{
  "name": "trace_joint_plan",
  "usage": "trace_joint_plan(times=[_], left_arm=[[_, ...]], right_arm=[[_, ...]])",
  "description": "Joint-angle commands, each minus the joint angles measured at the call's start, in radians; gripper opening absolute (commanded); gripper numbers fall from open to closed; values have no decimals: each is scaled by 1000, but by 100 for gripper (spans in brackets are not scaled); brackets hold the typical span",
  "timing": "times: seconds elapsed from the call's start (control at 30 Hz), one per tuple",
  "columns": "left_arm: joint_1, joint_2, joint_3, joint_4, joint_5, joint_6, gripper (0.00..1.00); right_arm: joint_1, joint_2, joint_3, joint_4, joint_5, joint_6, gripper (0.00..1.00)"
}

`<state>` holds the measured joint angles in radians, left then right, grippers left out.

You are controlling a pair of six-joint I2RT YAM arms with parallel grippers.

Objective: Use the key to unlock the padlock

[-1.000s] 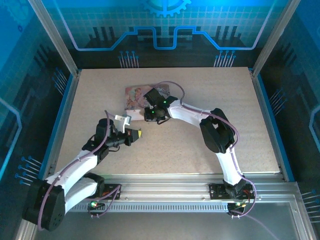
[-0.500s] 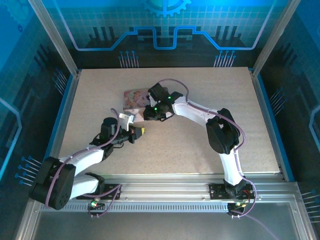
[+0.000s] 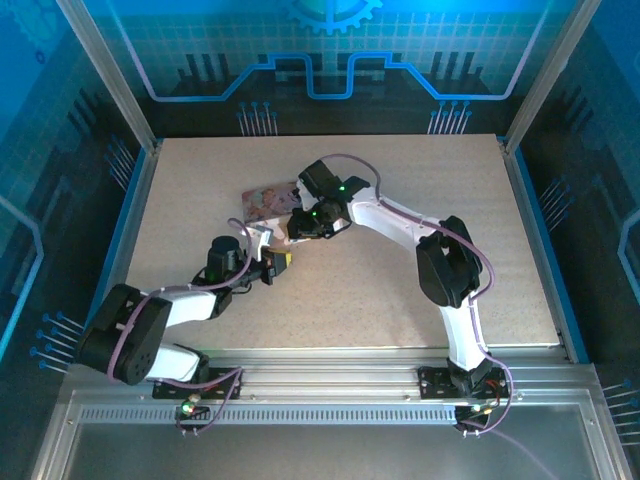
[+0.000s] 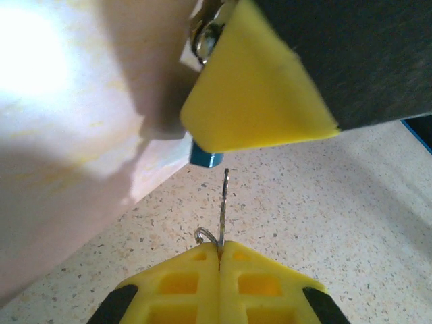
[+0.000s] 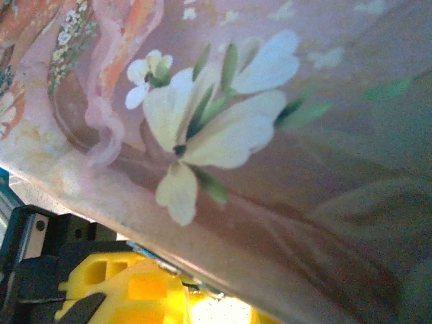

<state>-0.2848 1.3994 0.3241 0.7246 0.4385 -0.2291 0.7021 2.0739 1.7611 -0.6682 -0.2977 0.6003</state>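
The left arm (image 3: 185,305) and the right arm (image 3: 385,215) are built alike, with smooth white link shells between bulky black joint housings. Thin grey-purple cables (image 3: 345,158) run loosely along both. Small green lights (image 3: 340,185) glow on the right arm's wrist. The left gripper (image 4: 219,248) has moulded yellow fingers (image 4: 179,283) with square recesses, set on black mounts (image 4: 111,307).

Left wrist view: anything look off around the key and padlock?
Slightly. The key, pinched in the shut left gripper, points just right of the padlock rather than at its underside, with a gap between. A finger of the right gripper hides most of the padlock.
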Motion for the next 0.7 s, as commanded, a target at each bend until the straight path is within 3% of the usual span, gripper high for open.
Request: trace_joint_plan(times=[0.0,0.67], left_arm=[[-5,27,-11,99,-9,8,0],[-4,87,4,192,31,-54,0]], right_arm=[[-16,-65,30,-10,-64,-27,0],[-28,-96,-16,9,-92,-22,0]])
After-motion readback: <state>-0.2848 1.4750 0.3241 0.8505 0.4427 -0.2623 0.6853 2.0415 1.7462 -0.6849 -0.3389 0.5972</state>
